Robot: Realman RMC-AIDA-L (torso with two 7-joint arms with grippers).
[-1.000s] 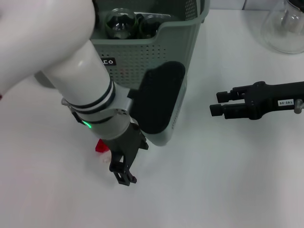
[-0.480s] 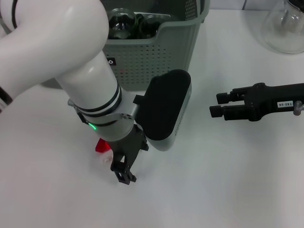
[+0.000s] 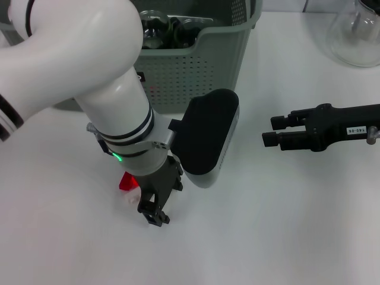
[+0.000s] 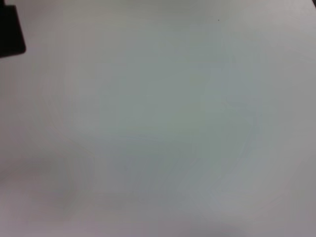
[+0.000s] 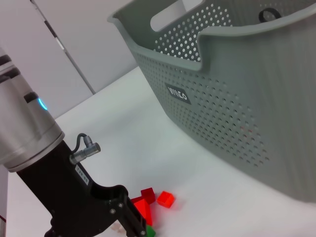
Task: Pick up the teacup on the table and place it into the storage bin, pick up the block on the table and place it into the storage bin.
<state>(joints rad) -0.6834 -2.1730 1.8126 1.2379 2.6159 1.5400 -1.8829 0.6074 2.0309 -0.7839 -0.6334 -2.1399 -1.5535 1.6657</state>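
The grey-green perforated storage bin (image 3: pixel 202 59) stands at the back of the white table, also close by in the right wrist view (image 5: pixel 237 98). Clear glass teacups (image 3: pixel 157 28) lie inside it. A red block (image 3: pixel 126 181) lies on the table in front of the bin, half hidden by my left arm. The right wrist view shows several red blocks (image 5: pixel 165 199) with a green one (image 5: pixel 149 231). My left gripper (image 3: pixel 154 214) points down at the table just right of the red block. My right gripper (image 3: pixel 271 130) hangs open and empty, off to the right.
A large glass flask (image 3: pixel 356 32) stands at the back right corner. The left wrist view shows only bare white tabletop (image 4: pixel 163 123). My left arm's black wrist housing (image 3: pixel 206 133) hangs just in front of the bin's wall.
My left arm has swung a little to the right and its gripper has settled slightly closer to the red block. The right arm has not moved.
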